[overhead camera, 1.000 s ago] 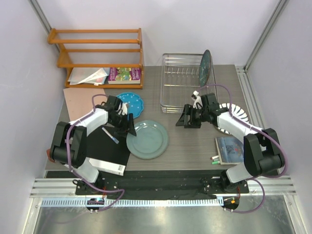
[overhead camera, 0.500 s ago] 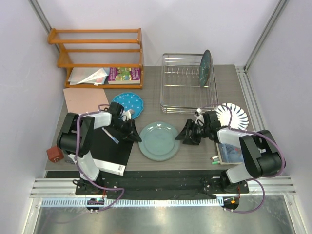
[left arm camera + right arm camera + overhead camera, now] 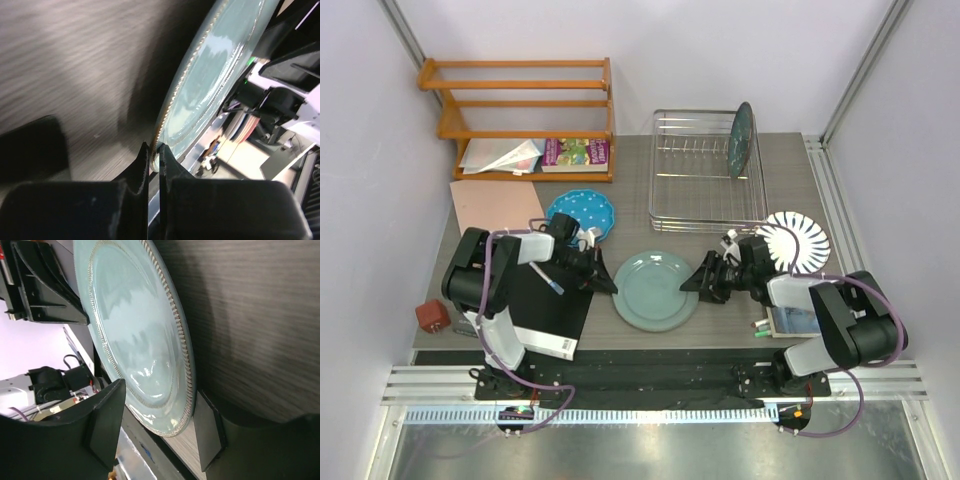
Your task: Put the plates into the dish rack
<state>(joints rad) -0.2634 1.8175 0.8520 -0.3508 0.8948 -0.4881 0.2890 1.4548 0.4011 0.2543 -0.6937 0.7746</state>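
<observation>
Plate rim is what the coming lift turns on. The grey-green plate [image 3: 655, 292] lies face up on the bench [image 3: 635, 210], midway between the arms. The left end effector [image 3: 609, 283] is at the plate's 9 o'clock edge, clenched on the rim. The right end effector [image 3: 704, 282] is at 3 o'clock, its fingers spread either side of the rim, not gripping. The dish rack [image 3: 705, 170] stands at about 1 o'clock from the plate, likely nearer the right arm. A dark teal plate [image 3: 744, 138] stands upright at its right end.
</observation>
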